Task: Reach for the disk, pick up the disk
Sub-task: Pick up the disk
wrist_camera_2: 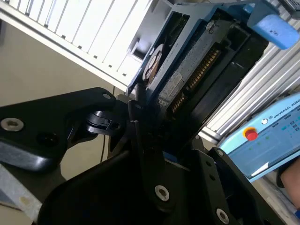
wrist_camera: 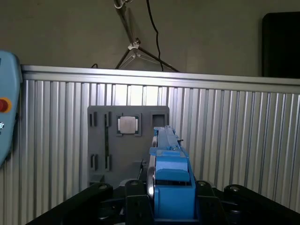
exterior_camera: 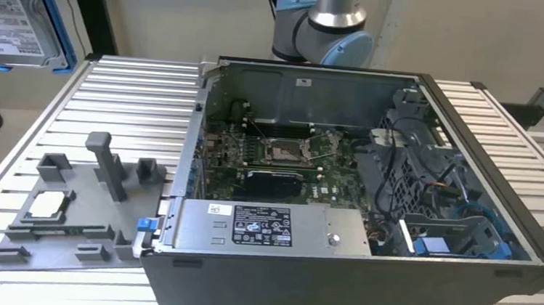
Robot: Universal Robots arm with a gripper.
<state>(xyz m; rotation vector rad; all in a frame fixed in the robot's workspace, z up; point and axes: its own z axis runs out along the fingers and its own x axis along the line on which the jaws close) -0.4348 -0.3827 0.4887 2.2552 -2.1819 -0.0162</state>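
The disk (exterior_camera: pixel 11 19) is a silver drive with a white label in a blue bracket. It hangs in the air at the exterior view's upper left, well above the slatted table. In the first wrist view the disk (wrist_camera: pixel 169 173) stands edge-on, with its blue bracket between the black fingers of my gripper (wrist_camera: pixel 166 194). In the second wrist view the disk (wrist_camera_2: pixel 187 70) shows its circuit-board side, and my gripper (wrist_camera_2: pixel 152 129) is shut on its near end.
An open computer case (exterior_camera: pixel 358 298) sits in the middle of the slatted metal table (exterior_camera: pixel 130 98). A grey fixture tray (exterior_camera: pixel 101 219) with a small square chip (exterior_camera: pixel 49 204) lies at the exterior view's left. A blue teach pendant (wrist_camera_2: pixel 267 136) is close by.
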